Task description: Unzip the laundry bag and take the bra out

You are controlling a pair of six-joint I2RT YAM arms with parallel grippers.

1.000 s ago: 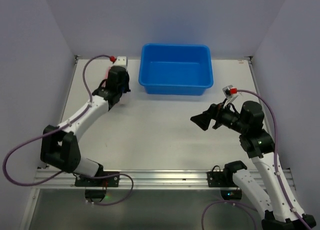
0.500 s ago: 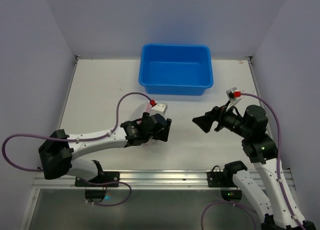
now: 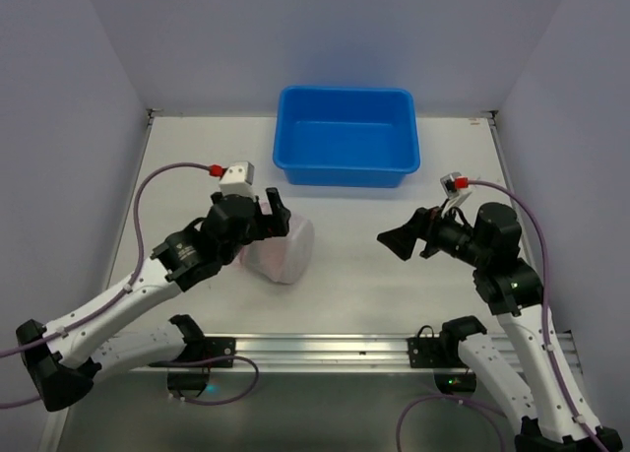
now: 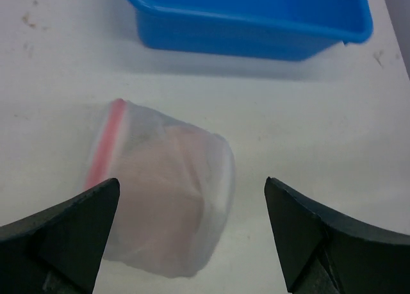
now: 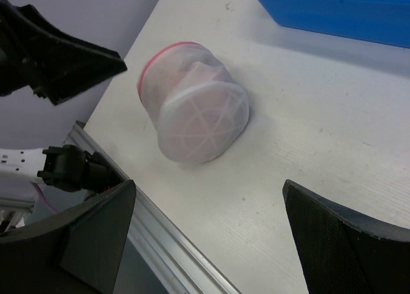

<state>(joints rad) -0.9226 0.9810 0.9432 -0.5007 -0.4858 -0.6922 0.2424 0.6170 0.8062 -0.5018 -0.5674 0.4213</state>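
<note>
The laundry bag, a small white mesh drum with pink trim, lies on its side on the table near the middle. My left gripper hovers open just above and behind it. In the left wrist view the laundry bag lies below the wide jaws of the left gripper, toward the left finger, with nothing gripped. A pale pink mass dimly seen through the mesh is the bra. My right gripper is open to the bag's right, apart from it. The right wrist view shows the laundry bag, one round face toward it, beyond the right gripper.
A blue plastic tub stands at the back middle of the table, also seen as the blue tub and the blue tub. The aluminium rail runs along the front edge, clear of the bag.
My left arm swung from the back left to the table's middle front, opened its jaws and drew back a little, leaving the bag lying free. The right arm barely moved.
</note>
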